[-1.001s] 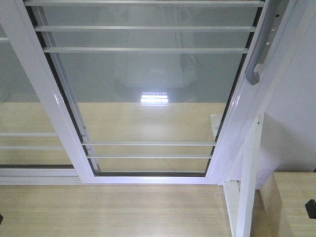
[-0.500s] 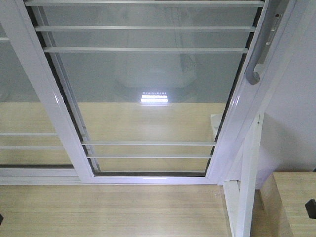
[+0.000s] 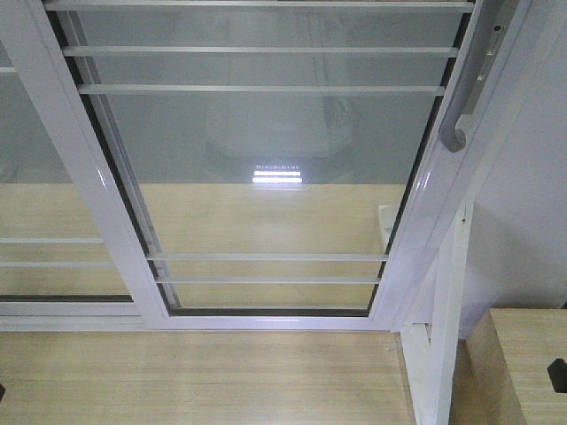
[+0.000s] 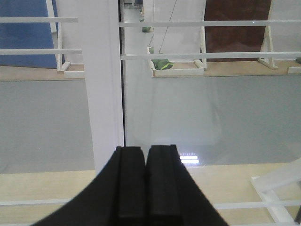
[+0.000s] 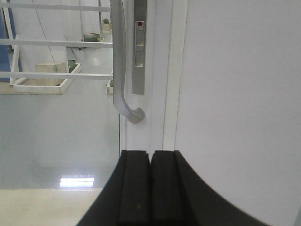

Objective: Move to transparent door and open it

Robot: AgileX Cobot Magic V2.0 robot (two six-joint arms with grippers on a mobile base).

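The transparent door (image 3: 266,159) fills the front view, a clear glass panel in a white frame with thin horizontal bars. Its curved grey pull handle (image 3: 461,115) hangs on the right stile. In the right wrist view the handle (image 5: 121,70) stands just above and slightly left of my right gripper (image 5: 150,155), whose black pads are pressed together on nothing. My left gripper (image 4: 146,150) is also shut and empty, pointing at the door's left stile (image 4: 103,94) and glass (image 4: 211,108). Only the tip of each gripper shows in the front view.
A neighbouring barred glass panel (image 3: 35,177) stands to the left. A white wall (image 3: 532,212) adjoins the door on the right, with a wooden box (image 3: 523,363) at the lower right. Light wooden floor (image 3: 204,372) lies before the door's bottom rail.
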